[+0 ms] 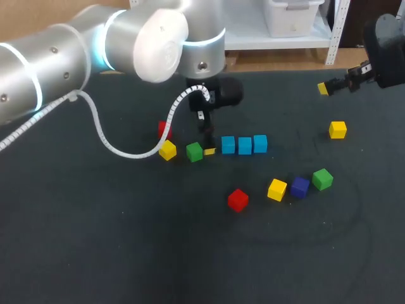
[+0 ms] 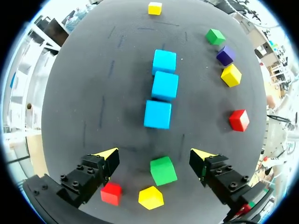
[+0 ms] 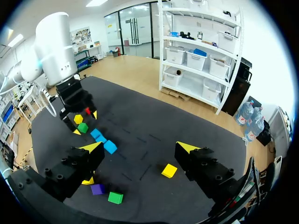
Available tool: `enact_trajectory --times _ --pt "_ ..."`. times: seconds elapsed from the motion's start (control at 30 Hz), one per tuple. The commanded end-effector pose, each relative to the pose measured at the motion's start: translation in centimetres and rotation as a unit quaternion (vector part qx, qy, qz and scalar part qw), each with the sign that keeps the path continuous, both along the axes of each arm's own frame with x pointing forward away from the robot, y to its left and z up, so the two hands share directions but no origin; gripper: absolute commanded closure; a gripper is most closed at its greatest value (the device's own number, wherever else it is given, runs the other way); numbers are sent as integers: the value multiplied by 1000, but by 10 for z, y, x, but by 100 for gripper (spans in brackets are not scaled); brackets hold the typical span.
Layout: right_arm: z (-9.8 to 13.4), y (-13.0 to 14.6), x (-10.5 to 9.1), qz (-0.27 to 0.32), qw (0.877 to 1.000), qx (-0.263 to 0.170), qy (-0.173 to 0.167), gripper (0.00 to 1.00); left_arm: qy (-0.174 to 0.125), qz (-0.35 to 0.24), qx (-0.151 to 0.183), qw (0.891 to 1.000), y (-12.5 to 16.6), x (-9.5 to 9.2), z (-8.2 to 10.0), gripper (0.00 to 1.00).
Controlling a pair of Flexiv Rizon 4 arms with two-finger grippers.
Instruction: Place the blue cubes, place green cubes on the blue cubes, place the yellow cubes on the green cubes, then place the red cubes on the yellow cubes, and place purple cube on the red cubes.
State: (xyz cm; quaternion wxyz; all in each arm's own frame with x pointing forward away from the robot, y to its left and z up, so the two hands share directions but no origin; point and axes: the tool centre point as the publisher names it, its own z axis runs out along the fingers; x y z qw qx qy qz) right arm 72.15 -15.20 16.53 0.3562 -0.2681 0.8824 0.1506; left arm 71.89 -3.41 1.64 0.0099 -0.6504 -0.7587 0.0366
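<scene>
Only the bottom layer is down so far. The three blue cubes (image 2: 164, 86) sit in a row just ahead of our left gripper (image 2: 155, 155), fingers spread wide with a green cube (image 2: 163, 171) between them, not gripped. Our right gripper (image 3: 139, 146) is wide open too, holding nothing — every layer above the blue one is left to stack.

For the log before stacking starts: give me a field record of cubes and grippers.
blue cubes: three in a row, nothing on them
left gripper: open, green cube between its fingers, not gripped
close by: yellow cube, red cube
right gripper: open, empty
purple cube: loose, unstacked
</scene>
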Motion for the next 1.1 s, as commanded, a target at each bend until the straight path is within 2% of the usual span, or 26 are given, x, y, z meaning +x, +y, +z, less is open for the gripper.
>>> enact_trajectory --times 0.03,0.43,0.5,0.6,0.67,0.7,0.73,0.9,1.1 --pt "0 1 -1 -3 1000 -2 -2 0 -17 11 -5 1000 13 -8 -2 0" --pt "0 1 -1 -3 1000 -2 -2 0 -20 72 12 997 24 -21 -11 2" --pt "0 1 -1 -3 1000 -2 -2 0 -27 83 25 996 25 -24 -12 13" --pt "0 1 -1 -3 1000 -2 -2 0 -28 90 31 995 26 -26 -13 47" --pt "0 1 -1 -3 1000 -2 -2 0 -28 96 38 994 26 -27 -14 62" --pt "0 1 -1 -3 1000 -2 -2 0 -29 95 42 994 26 -27 -14 73" --pt "0 1 -1 -3 1000 -2 -2 0 -31 94 45 994 26 -27 -13 100" --pt "0 1 -1 -3 1000 -2 -2 0 -44 78 41 995 24 -26 -4 100" --pt "0 1 -1 -3 1000 -2 -2 0 -59 12 26 998 9 -13 15 100"
